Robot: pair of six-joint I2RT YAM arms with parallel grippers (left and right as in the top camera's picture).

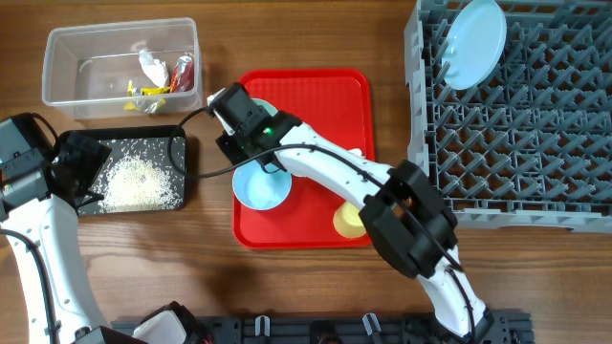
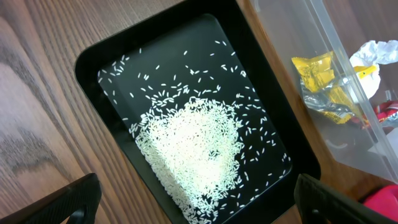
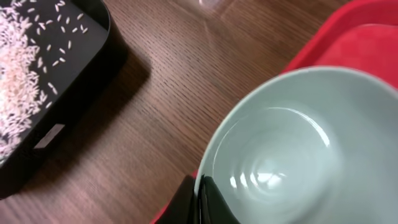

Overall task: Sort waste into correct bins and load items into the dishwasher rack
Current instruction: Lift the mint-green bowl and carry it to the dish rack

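Note:
My right gripper (image 3: 200, 202) is shut on the left rim of a pale green bowl (image 3: 292, 149), which sits over the left edge of the red tray (image 1: 316, 96). The bowl also shows in the overhead view (image 1: 258, 189), with my right gripper (image 1: 241, 151) at its far-left side. My left gripper (image 2: 199, 208) is open and empty above the black tray (image 2: 93, 59), which holds loose white rice (image 2: 193, 146). The clear tub (image 1: 67, 91) holds white tissue (image 1: 150, 65) and yellow and red wrappers (image 2: 323, 78). A pale blue plate (image 1: 475, 43) stands in the grey dishwasher rack (image 1: 516, 134).
A yellow cup (image 1: 346, 222) lies on the red tray, partly under my right arm. The right arm stretches across the tray from the front right. The rack fills the right side of the table. Bare wood separates the black tray and the red tray (image 3: 348, 25).

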